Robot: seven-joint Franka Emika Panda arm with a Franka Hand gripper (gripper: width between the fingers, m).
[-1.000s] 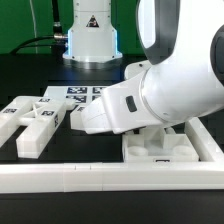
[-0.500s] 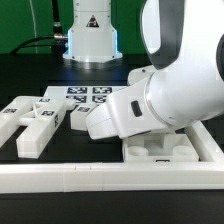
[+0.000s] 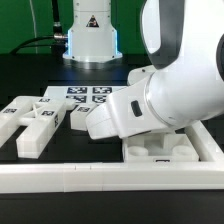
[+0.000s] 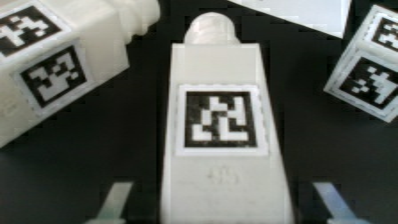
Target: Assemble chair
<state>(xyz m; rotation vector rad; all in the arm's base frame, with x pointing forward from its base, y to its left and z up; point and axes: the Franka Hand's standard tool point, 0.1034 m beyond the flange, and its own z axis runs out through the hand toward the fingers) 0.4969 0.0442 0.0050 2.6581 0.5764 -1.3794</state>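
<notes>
In the wrist view a white chair bar (image 4: 217, 110) with a square tag on top lies lengthwise between my gripper's (image 4: 221, 203) fingers. The fingers (image 4: 118, 200) stand on either side of it, and the gripper is closed on the bar's near end. Two more tagged white chair pieces flank it, one on each side (image 4: 54, 60) (image 4: 366, 75). In the exterior view my hand (image 3: 108, 118) is down over the table's middle and hides the bar and fingertips. Other chair pieces (image 3: 38, 118) lie at the exterior view's left, and the tray-like seat (image 3: 172, 152) is at the right front.
The marker board (image 3: 88, 95) lies flat behind the parts. A long white rail (image 3: 100, 178) runs along the front edge. The robot base (image 3: 90, 35) stands at the back, with cables on its left.
From one second ago the hand shifted slightly toward the exterior view's right. Over the last half second nothing has visibly moved.
</notes>
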